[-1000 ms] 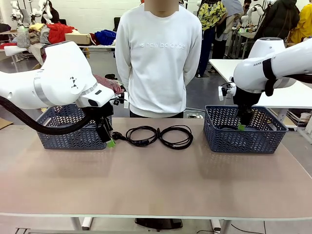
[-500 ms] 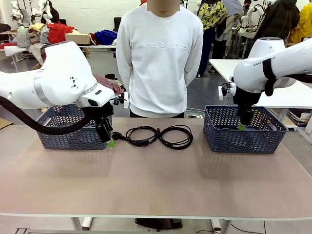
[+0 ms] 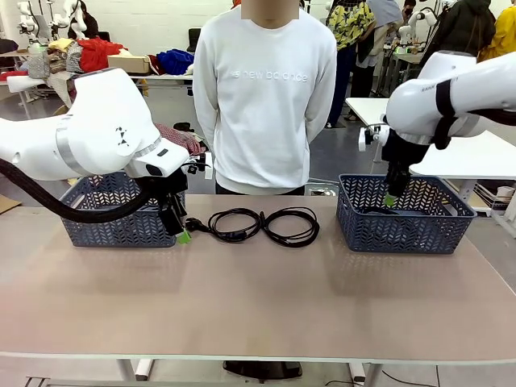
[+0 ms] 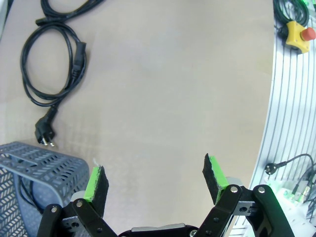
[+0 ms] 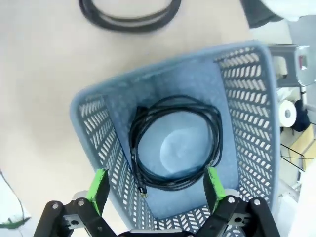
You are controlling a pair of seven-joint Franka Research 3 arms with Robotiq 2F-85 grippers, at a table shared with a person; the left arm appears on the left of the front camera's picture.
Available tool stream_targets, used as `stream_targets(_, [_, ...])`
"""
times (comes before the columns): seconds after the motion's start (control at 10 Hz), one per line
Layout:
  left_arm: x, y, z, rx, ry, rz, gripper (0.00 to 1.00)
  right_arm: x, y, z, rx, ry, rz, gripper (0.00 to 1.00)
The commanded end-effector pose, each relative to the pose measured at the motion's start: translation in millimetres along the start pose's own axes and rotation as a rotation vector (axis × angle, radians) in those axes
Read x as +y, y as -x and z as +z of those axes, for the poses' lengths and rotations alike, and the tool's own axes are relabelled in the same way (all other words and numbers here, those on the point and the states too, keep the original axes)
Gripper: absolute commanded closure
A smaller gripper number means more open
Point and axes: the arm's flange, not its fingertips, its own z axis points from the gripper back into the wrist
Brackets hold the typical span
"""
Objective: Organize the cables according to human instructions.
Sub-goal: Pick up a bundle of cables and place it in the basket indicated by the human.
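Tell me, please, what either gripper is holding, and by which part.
Nothing is held. The left gripper has its jaws open and empty above the table; the right gripper has its jaws open over the basket, clear of the cable coiled inside.

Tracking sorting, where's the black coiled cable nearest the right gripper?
Right wrist view: the cable lies in the blue perforated basket, robot's right side, below the open right gripper.
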Motion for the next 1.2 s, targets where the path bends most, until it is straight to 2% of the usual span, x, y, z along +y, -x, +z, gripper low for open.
stream_targets(0.0, [-1,2,1,0.002,0.002,0.003,0.00,15,-8,21,-0.052,0.008,-0.065,0.00])
stream_targets(0.5, [-1,2,1,0.002,0.002,0.003,0.00,90,-17,45,-0.153,-0.003,-0.064,0.00])
stream_targets(0.7, [-1,2,1,0.002,0.002,0.003,0.00,118,-14,40,-0.193,-0.013,-0.078,0.00])
stream_targets(1.1, [-1,2,1,0.002,0.002,0.003,0.00,151,-23,18,-0.305,-0.089,-0.039,0.00])
